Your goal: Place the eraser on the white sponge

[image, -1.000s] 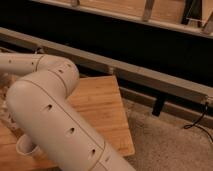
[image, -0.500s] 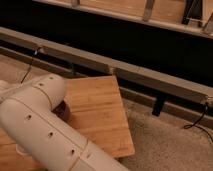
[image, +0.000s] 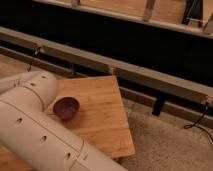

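Neither the eraser nor the sponge shows; both may lie behind the arm (image: 35, 125) or outside the view. The claw is out of sight too, somewhere beyond what shows of the arm; it is closed tight, and whether it has the eraser cannot be told. To do the step well, I judge the sponge must first be found; then the eraser should come flat over the sponge's middle and be lowered onto it before release, since a soft block may tip a load set near its edge. The bowl (image: 66, 107) sits upright on the tabletop (image: 102, 115), just beside the arm; it looks empty.
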Robot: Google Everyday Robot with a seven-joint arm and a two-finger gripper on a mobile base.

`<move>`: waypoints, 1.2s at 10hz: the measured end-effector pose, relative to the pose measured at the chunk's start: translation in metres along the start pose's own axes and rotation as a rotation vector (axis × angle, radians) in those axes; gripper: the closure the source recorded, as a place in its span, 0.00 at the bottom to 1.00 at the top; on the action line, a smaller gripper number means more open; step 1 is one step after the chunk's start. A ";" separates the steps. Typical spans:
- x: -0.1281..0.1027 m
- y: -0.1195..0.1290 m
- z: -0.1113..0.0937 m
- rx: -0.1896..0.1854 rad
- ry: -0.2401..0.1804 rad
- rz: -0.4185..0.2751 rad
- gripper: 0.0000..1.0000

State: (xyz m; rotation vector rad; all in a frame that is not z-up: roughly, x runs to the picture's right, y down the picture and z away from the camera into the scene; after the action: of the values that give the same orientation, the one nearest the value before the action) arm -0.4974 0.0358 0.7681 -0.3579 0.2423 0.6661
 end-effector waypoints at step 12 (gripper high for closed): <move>-0.055 -0.009 -0.002 -0.013 -0.143 0.083 1.00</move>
State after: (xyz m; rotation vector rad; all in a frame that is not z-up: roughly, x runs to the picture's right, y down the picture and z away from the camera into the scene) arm -0.5335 -0.0023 0.7871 -0.3119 0.1169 0.7721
